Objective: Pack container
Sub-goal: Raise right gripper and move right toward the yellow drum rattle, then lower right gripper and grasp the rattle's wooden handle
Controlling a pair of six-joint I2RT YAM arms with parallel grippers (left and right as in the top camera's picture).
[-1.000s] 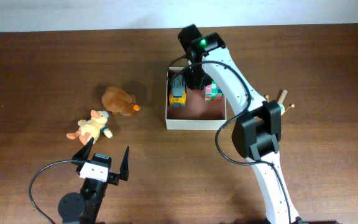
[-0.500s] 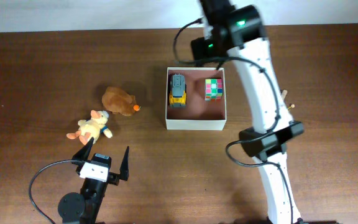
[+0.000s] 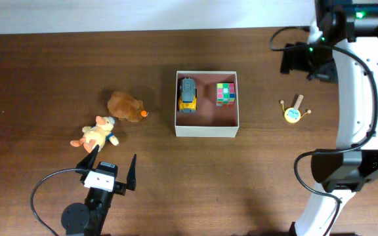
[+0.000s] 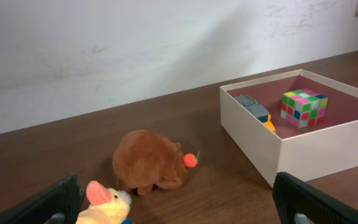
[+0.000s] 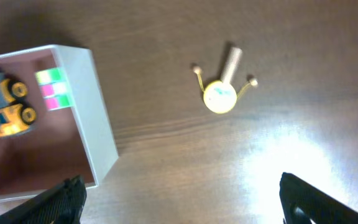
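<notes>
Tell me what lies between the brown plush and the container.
Nothing, only bare tabletop between the brown plush and the container, seen in the overhead view.

One container, left side: white walls, reddish-brown floor, holding a yellow toy truck and a multicoloured cube. One yellow rattle drum with wooden handle and two beads, lying on the dark wooden table, apart from the container. The right gripper: dark tips at both lower corners, spread wide.

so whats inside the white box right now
The container holds a yellow toy truck and a multicoloured cube, set apart. From overhead the rest of its floor shows bare; nothing covers it.
</notes>
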